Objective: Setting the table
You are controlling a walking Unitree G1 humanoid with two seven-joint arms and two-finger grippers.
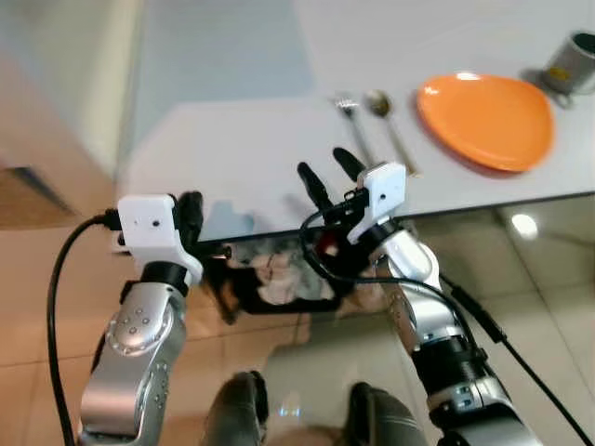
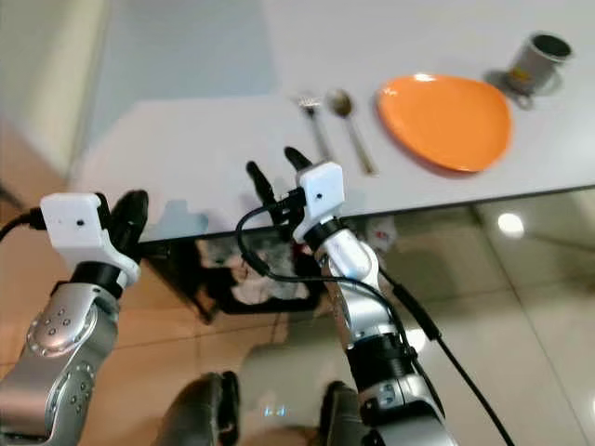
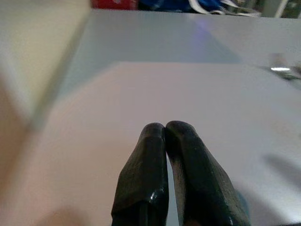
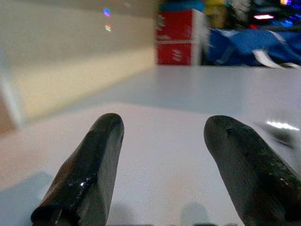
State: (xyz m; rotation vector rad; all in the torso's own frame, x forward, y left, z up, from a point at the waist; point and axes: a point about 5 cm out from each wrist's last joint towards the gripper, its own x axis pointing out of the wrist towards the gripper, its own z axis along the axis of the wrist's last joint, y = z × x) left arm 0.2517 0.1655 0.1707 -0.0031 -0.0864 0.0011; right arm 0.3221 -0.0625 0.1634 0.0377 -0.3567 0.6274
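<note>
Foreground, lower centre: my right gripper (image 1: 325, 170), fingers spread and empty, over the near edge of the white table (image 1: 232, 149). Lower left: my left gripper (image 1: 191, 212), fingers pressed together, empty. Upper centre: fork (image 1: 351, 119) and spoon (image 1: 390, 125), lying side by side just left of the orange plate (image 1: 485, 119). I judge the cutlery light, stiff and slippery, best pinched mid-handle; the plate rigid and breakable, taken by its rim. Upper right: a mug (image 1: 571, 63). No legible writing.
</note>
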